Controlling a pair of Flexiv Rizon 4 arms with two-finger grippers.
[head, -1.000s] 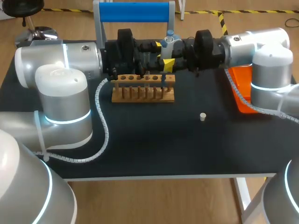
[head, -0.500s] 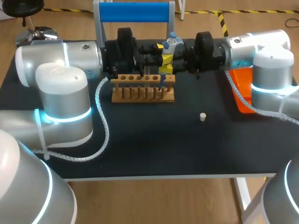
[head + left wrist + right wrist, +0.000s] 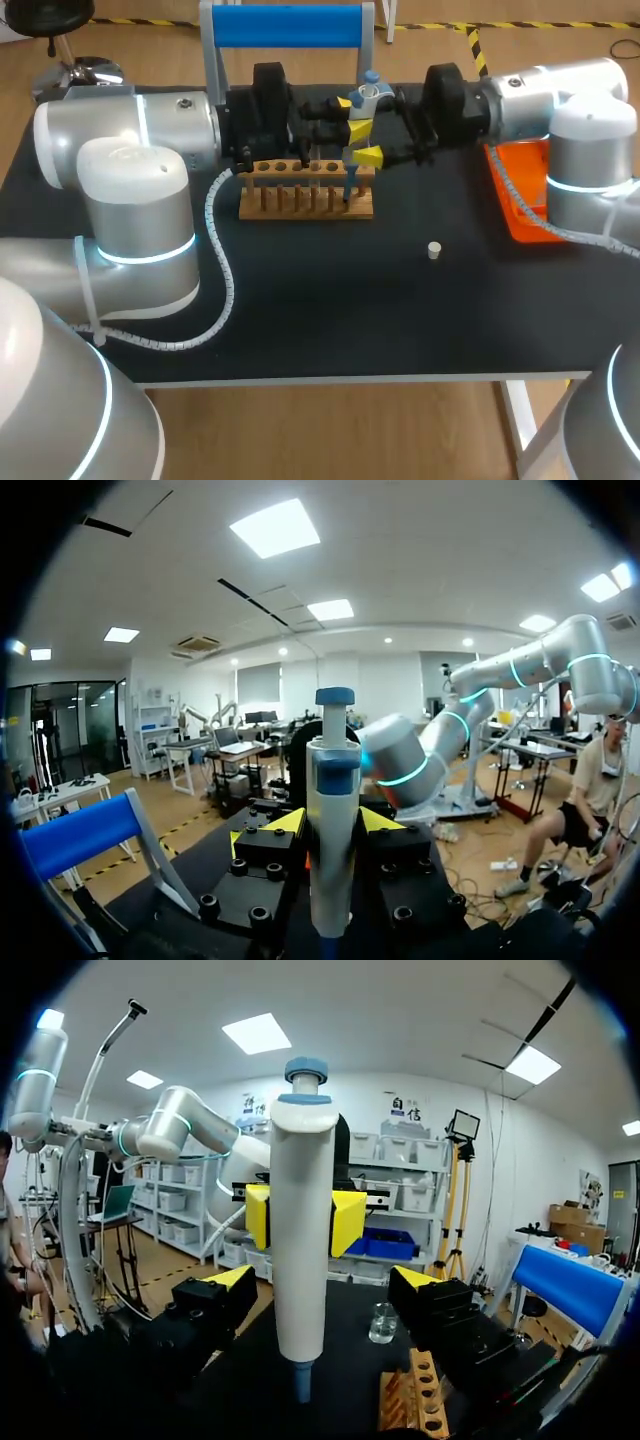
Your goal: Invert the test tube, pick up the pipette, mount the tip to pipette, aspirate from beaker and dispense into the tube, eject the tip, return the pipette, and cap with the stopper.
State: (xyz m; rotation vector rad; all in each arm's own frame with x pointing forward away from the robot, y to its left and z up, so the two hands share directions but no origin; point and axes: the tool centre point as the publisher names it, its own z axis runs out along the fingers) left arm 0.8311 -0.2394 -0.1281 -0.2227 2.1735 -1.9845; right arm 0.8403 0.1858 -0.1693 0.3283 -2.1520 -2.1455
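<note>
The left arm comes in along the far side of the black table. The left gripper is pinched on the pipette, with one yellow tip pressed to each side of the white body. The pipette stands upright above the far middle of the table, its blue plunger on top. Its blue lower end hangs by the right end of the wooden rack. The rack lies crosswise just near of the two grippers.

From the right wrist view, a clear beaker stands on the table beyond the pipette, apart from the rack.

The right gripper faces the left one from the other side of the pipette. Its fingers are spread wide, and the pipette stands between them with a gap on either side.

Nearer and to the right, a small pale stopper sits alone on the table, well apart from the rack. At the right edge, an orange tray lies partly under the right arm.
</note>
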